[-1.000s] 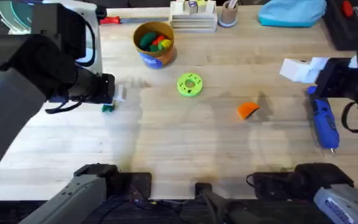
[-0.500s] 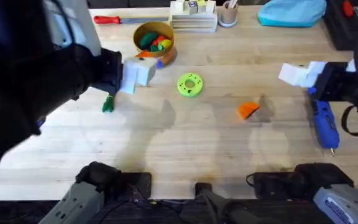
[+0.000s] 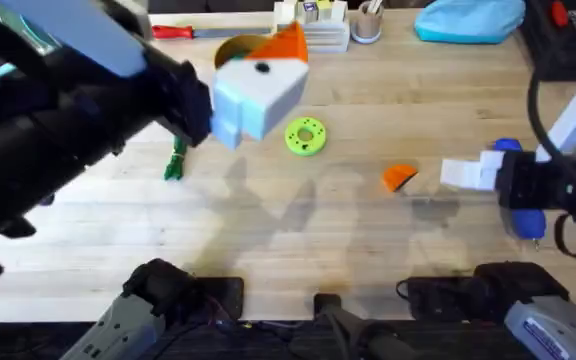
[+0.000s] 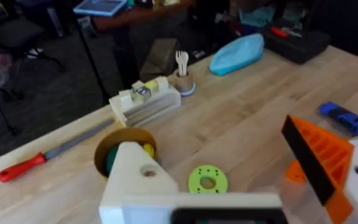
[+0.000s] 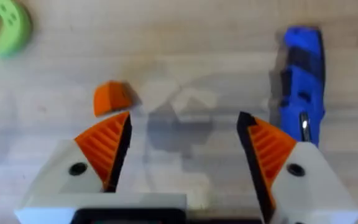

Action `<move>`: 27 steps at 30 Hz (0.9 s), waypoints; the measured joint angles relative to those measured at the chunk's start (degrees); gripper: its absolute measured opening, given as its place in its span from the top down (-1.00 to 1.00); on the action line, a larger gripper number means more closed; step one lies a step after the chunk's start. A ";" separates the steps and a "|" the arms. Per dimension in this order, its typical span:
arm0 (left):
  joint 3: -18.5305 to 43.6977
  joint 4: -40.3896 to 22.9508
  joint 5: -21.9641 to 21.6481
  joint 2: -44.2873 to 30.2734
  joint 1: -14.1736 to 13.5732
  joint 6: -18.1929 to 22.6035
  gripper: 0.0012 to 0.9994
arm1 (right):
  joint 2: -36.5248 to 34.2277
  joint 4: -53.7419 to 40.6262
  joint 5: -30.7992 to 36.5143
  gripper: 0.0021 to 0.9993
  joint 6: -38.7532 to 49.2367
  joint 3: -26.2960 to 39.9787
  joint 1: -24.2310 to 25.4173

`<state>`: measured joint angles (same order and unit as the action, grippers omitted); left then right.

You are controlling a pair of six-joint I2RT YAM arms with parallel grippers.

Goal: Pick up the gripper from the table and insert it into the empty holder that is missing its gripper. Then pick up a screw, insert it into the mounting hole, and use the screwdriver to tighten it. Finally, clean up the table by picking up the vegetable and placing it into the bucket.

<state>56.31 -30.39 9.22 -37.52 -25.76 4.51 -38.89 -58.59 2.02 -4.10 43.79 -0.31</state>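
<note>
The loose orange gripper (image 3: 399, 177) (image 5: 112, 98) lies on the table right of centre. My right gripper (image 3: 465, 173) (image 5: 185, 143) hangs open just right of it, both of its fingers carrying orange pads. The blue screwdriver (image 3: 528, 215) (image 5: 302, 81) lies under the right arm. My left gripper (image 3: 273, 70) (image 4: 229, 180) is raised high and open. One of its fingers is the bare white holder (image 4: 135, 180), the other bears an orange wedge (image 4: 319, 158). The dark-green vegetable (image 3: 174, 160) lies at the left. The bucket (image 4: 120, 146) stands at the back. The screw is out of view.
A lime-green disc (image 3: 305, 136) lies mid-table. A red-handled tool (image 4: 42, 158), a white rack (image 3: 311, 25), a pen cup (image 3: 367, 20) and a blue cloth (image 3: 470, 20) line the far edge. A black case (image 3: 568, 35) sits at the far right.
My left arm rose from beside the vegetable and swung right, close under the camera. My right gripper moved left and toward the front, coming over the screwdriver and nearer the orange gripper.
</note>
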 joint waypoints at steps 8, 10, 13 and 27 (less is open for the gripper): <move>0.00 0.15 1.78 -0.64 0.00 0.04 -0.98 | 0.00 -7.23 0.00 -0.98 0.00 0.00 0.00; 0.00 2.44 2.14 -2.06 -0.02 0.04 -0.98 | 0.00 -7.21 0.00 -0.98 0.00 0.00 0.00; -0.74 7.80 2.54 -5.17 -0.87 0.45 -0.98 | 0.00 -7.23 0.00 -0.98 -0.01 0.00 0.02; -33.51 35.67 4.75 8.14 -6.20 1.56 -0.98 | 0.00 -7.23 0.00 -0.98 -0.01 0.00 0.00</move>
<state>22.80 5.27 13.98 -29.38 -31.96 6.08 -38.89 -65.82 2.02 -4.11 43.79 -0.32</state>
